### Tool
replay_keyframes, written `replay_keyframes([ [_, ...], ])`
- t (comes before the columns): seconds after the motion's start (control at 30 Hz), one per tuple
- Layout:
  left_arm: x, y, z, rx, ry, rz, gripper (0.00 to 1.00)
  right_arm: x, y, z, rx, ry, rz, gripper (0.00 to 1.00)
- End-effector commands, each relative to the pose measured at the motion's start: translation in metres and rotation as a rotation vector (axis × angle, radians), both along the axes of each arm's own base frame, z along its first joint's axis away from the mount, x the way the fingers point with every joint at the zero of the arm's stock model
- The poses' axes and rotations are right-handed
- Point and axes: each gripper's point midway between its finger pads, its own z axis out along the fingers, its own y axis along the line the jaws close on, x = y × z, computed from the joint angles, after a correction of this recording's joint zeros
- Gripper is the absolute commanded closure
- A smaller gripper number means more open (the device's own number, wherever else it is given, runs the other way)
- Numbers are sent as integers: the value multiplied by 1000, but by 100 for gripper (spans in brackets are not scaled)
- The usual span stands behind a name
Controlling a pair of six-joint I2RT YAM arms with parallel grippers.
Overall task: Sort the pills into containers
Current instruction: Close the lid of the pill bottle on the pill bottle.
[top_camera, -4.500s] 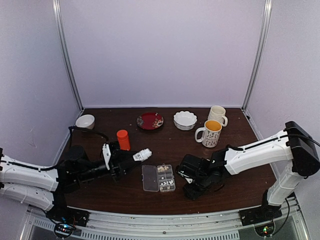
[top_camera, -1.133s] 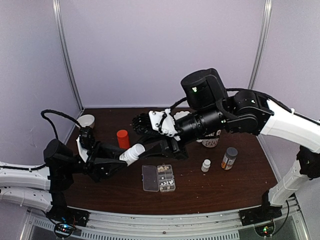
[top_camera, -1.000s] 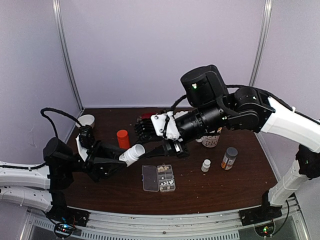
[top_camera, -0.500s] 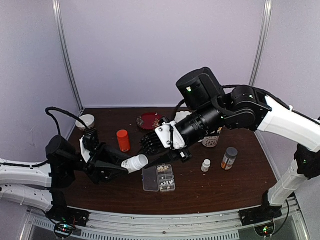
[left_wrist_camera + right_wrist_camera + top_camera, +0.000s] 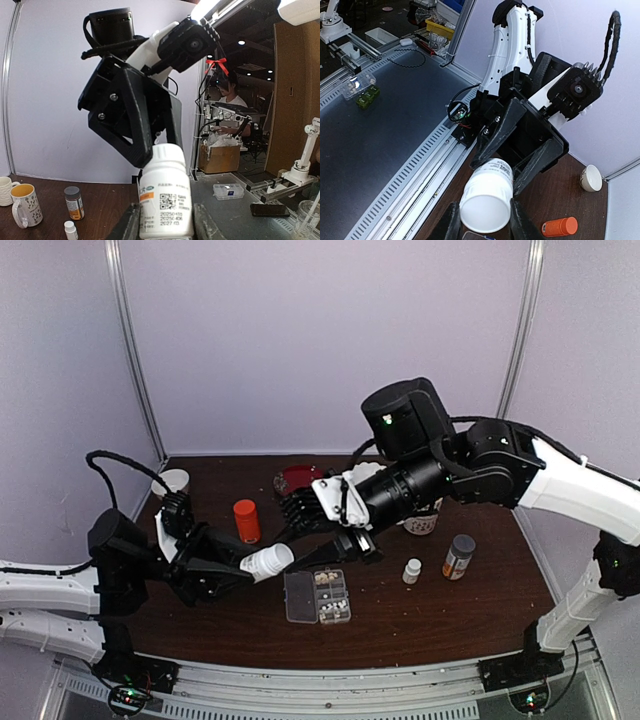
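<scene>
White bowl (image 5: pixel 171 481) at tabletop's far-left corner, orange bottle (image 5: pixel 246 519) near it, red plate (image 5: pixel 297 478) at far edge, mug (image 5: pixel 23 204), brown bottle (image 5: pixel 459 555) and tiny white bottle (image 5: pixel 412 570) toward right edge, large white bottle (image 5: pixel 266 561) tilted above tabletop.

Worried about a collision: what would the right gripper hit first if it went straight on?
The white bottle in the left gripper; its cap sits between the right gripper's fingers, apparently touching.
</scene>
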Motion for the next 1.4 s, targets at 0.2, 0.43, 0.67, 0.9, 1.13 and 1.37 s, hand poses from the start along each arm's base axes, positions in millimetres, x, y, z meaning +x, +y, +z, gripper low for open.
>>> replay_keyframes([
  [0.2, 9, 5, 46, -139, -35, 72, 100, 3, 4, -70, -140, -109, -15, 93],
  [0.43, 3, 0, 46, -120, -18, 0, 100, 12, -6, -85, -188, -335, 66, 94],
  [0.67, 4, -2, 45, -113, -10, 0, 100, 29, 8, -61, -134, -463, 37, 96],
  [0.9, 19, 2, 38, -89, -79, 151, 100, 28, 23, -43, -113, -46, -194, 94],
  [1.13, 38, 14, 30, -57, -297, 390, 100, 21, 30, -62, -189, 517, -451, 94],
  [1.37, 66, 12, 26, 68, -547, 598, 100, 18, 38, -84, -332, 1023, -697, 95],
])
